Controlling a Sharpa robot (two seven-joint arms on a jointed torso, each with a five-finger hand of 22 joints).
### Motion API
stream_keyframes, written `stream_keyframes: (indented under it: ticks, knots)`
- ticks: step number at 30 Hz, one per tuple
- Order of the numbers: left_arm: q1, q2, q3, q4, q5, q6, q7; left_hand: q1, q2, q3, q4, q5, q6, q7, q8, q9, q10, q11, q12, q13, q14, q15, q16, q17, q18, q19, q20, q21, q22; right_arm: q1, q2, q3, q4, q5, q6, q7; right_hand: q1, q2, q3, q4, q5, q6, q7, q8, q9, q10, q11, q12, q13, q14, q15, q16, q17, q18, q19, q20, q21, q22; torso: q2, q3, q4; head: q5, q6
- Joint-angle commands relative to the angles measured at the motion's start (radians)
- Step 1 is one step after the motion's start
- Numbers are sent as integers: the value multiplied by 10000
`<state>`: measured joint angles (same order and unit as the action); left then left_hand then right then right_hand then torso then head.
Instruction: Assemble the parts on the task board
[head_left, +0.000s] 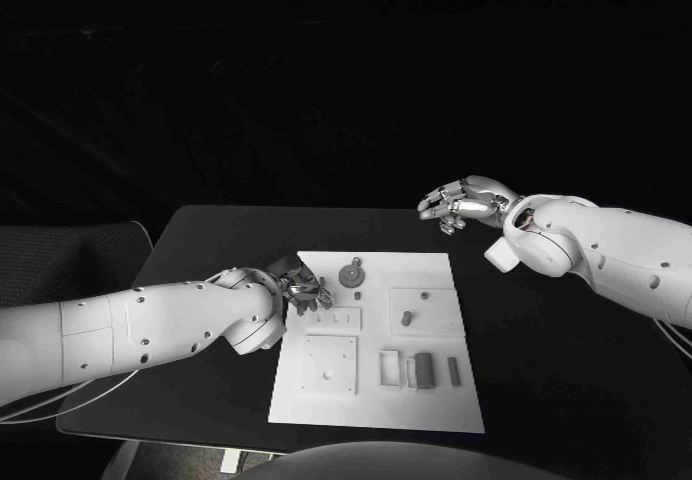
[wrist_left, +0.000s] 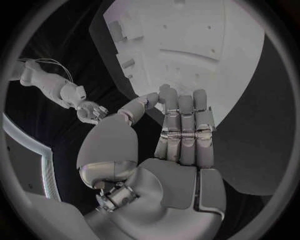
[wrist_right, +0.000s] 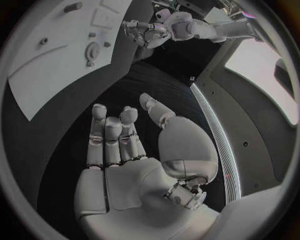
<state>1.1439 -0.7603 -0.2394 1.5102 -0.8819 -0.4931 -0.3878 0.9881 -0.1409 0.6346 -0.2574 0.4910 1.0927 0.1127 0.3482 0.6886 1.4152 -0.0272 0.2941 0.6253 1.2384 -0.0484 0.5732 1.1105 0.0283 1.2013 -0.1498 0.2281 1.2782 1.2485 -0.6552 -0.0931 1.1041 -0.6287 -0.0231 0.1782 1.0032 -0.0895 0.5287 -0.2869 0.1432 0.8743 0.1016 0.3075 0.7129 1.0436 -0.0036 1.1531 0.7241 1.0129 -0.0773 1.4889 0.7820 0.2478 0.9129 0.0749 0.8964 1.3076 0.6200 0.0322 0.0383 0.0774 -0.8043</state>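
2 hands empty: left hand (head_left: 299, 288) nearly closed over task board (head_left: 433, 405); right hand (head_left: 462, 203), fingers apart, beyond it

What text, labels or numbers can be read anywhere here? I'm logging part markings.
None can be read. The task board, its parts such as the gear, and both hands, left and right, show no legible words, numbers or signs.

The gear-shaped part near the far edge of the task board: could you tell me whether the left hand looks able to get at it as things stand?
Probably yes. The left hand hovers nearly closed over the task board's left edge, the gear-shaped part lies just beside its fingertips, and nothing stands between them.
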Motion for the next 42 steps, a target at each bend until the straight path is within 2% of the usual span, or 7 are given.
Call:
stream_keyframes:
  ticks: [1,4,8,14,19,26,42]
  knots:
    - [-80,121,1,0,-477,-242,-108,119,13,61,18,21,793,-743,47,16,-33,-60,40,12,20,-43,52,-16,94,61,4,42,12,0,19,4,64,-496,-225,114,97,33,-43,-10,-11,434,334,-66,-16,-1669,319,-68,-16,-16,21,-55,-16,140,62,-21,-43,49,-89,57,-20,-5,-57]
    - [-244,265,0,-105,-592,-293,-154,114,-3,66,42,23,793,-740,39,18,-39,-58,45,11,15,-42,63,-28,90,61,5,42,20,-1,40,3,112,-660,-258,116,102,34,-43,-10,-11,437,334,-70,-20,-1667,319,-70,-21,-13,22,-56,-18,140,66,-23,-43,49,-123,77,-31,-14,-111]
    - [-464,469,0,-316,-687,-307,-170,113,-6,72,59,20,790,-738,31,19,-46,-56,46,9,8,-41,70,-38,89,59,5,42,26,-1,36,3,151,-781,-297,114,109,39,-42,-10,-10,440,334,-74,-23,-1665,319,-72,-26,-10,22,-57,-20,140,70,-25,-43,49,-132,92,-47,-32,-105]
    - [-691,666,1,-667,-841,-330,-136,112,-10,81,87,2,781,-733,15,20,-60,-52,48,4,-7,-40,80,-58,86,51,5,38,37,-1,-2,2,200,-860,-374,88,119,48,-39,-10,-9,445,334,-81,-30,-1663,319,-74,-34,-7,22,-59,-24,140,75,-27,-44,49,-74,58,-41,-82,-55]
    - [-724,774,1,-922,-1019,-339,-72,115,-17,85,98,-7,775,-730,6,21,-69,-49,49,1,-17,-40,86,-70,84,44,5,35,43,-1,-9,2,224,-884,-399,72,121,51,-40,-9,-10,448,334,-86,-34,-1661,319,-76,-39,-5,22,-61,-26,140,78,-28,-45,50,-51,42,-23,-103,-42]
    - [-763,808,2,-1005,-1135,-379,-45,115,-19,84,99,-8,774,-729,5,21,-70,-49,49,1,-18,-40,87,-71,84,43,5,34,43,-2,-19,2,261,-939,-402,56,119,58,-43,-3,-10,452,336,-96,-43,-1658,320,-79,-50,-1,22,-64,-32,140,83,-29,-48,49,-23,19,-26,-120,-12]
    - [-764,979,4,-1127,-1141,-327,-63,115,-19,84,99,-8,774,-729,5,21,-70,-49,49,1,-18,-40,87,-71,84,43,5,34,43,-4,-44,0,334,-941,-390,22,101,71,-52,8,-12,462,338,-116,-60,-1652,323,-84,-71,6,25,-70,-42,140,91,-29,-56,49,27,20,-29,-162,45]
